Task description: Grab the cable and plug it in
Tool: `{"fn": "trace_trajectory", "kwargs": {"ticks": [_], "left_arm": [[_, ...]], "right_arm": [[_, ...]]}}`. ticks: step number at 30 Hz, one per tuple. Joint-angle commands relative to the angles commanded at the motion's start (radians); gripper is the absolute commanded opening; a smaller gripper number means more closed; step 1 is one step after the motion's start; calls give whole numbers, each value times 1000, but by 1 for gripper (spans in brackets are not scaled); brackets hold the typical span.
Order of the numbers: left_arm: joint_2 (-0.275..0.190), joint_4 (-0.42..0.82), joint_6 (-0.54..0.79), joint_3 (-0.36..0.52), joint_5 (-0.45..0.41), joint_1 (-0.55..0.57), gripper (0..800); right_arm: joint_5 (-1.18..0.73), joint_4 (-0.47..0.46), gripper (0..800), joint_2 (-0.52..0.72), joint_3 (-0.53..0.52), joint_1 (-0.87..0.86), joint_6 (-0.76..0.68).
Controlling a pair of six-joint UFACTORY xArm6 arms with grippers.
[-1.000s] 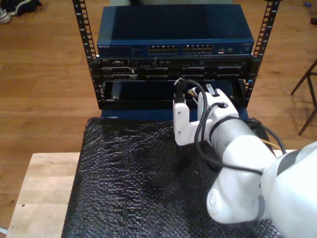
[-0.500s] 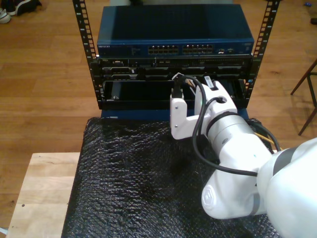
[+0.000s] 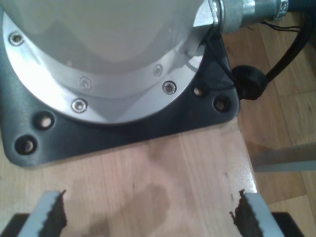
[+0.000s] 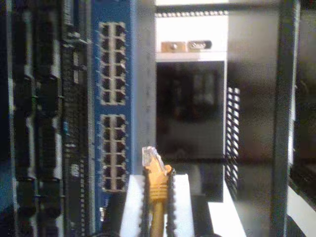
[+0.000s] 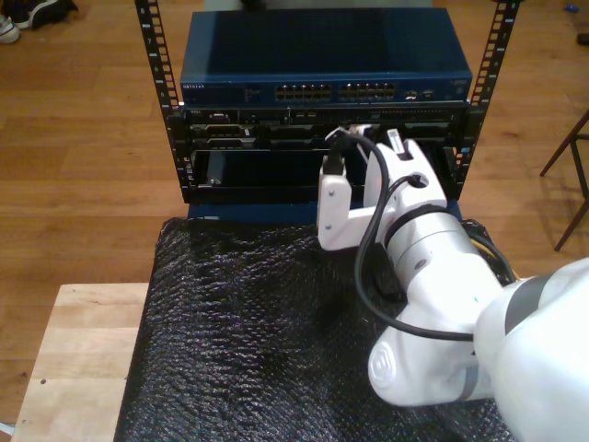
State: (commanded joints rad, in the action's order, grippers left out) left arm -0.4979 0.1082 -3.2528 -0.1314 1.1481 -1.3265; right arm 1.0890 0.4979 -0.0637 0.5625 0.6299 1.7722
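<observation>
The yellow-orange cable [image 4: 158, 192] is pinched between the white fingers of my second gripper [image 4: 157, 180], which is shut on it. Its clear plug [image 4: 149, 155] sticks out past the fingertips, a short way in front of the blue switch's ports [image 4: 112, 103] and not touching them. In the exterior view my second arm [image 5: 414, 239] reaches over the black mat to the rack front below the blue switch [image 5: 322, 55], and its own wrist hides its fingertips. My first gripper [image 3: 150, 217] stands open over bare wood, with nothing between its toothed pads [image 3: 52, 215].
A black bubble-wrap mat [image 5: 239, 331] covers the wooden table [image 5: 74, 359] in front of the rack. Perforated rack posts [image 5: 156, 64] flank the switch. A chair leg [image 5: 571, 166] stands at the exterior view's right. An arm's round base plate [image 3: 123, 123] and a black cable [image 3: 252, 81] lie ahead of my first gripper.
My second arm has risen a little in front of the rack, carrying the cable up with it.
</observation>
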Motion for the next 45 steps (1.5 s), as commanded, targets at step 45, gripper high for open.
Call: {"fn": "trace_trajectory", "kwargs": {"ticks": [45], "left_arm": [[0,0,0,-2,0,0,799]], "right_arm": [[338,192,0,-387,273,-14,57]]}}
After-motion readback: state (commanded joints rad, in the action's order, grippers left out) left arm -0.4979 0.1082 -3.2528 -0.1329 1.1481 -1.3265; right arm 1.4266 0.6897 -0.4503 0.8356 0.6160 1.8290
